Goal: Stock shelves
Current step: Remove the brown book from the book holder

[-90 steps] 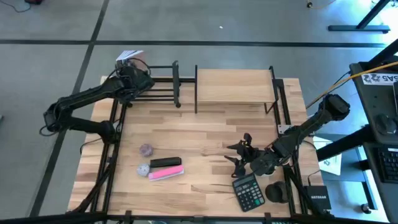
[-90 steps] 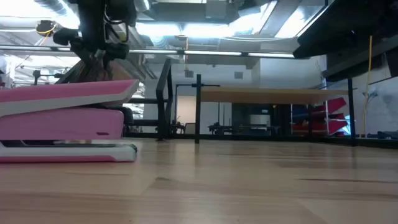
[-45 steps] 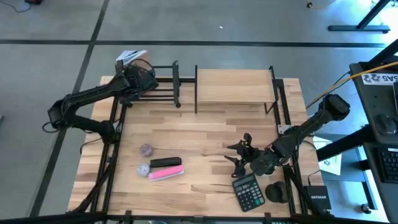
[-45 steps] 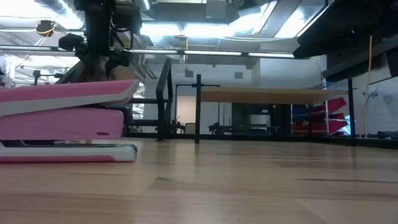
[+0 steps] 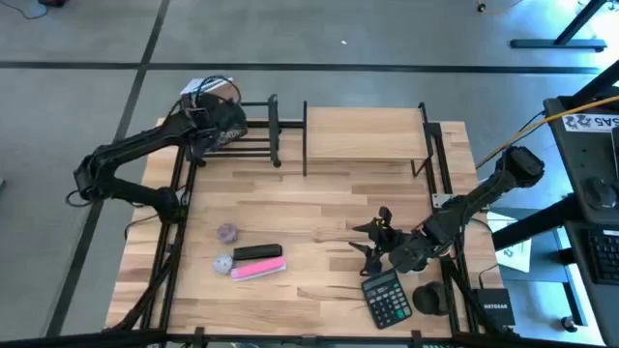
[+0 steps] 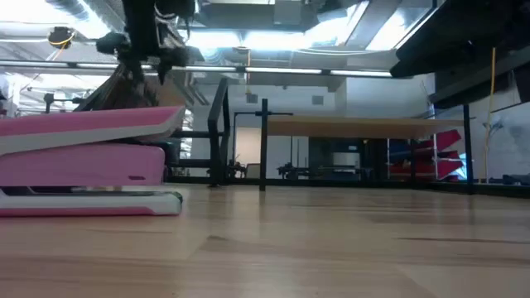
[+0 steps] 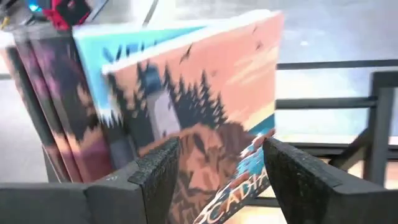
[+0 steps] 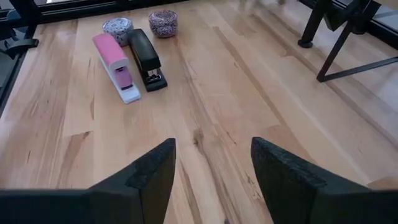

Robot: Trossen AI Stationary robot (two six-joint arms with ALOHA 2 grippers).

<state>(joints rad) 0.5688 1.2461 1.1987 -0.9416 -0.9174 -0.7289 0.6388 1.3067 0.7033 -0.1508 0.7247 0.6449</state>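
High view counts two shelves: a wooden shelf (image 5: 366, 133) at the table's far edge and a black rack (image 5: 253, 130) just left of it. Nearer than the wooden shelf lie two staplers, pink (image 5: 257, 269) and black (image 5: 256, 252), two small round tins (image 5: 226, 233), and one calculator (image 5: 388, 298). The left gripper (image 5: 224, 124) hovers over the rack's left end, fingers apart around upright books (image 7: 180, 118). The right gripper (image 5: 372, 239), fingers spread and empty, sits beside the calculator.

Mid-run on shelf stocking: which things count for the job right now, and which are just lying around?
In the job: books at the left gripper; black rack; wooden shelf.

Lying about: pink stapler, black stapler, calculator; right gripper waits, open.
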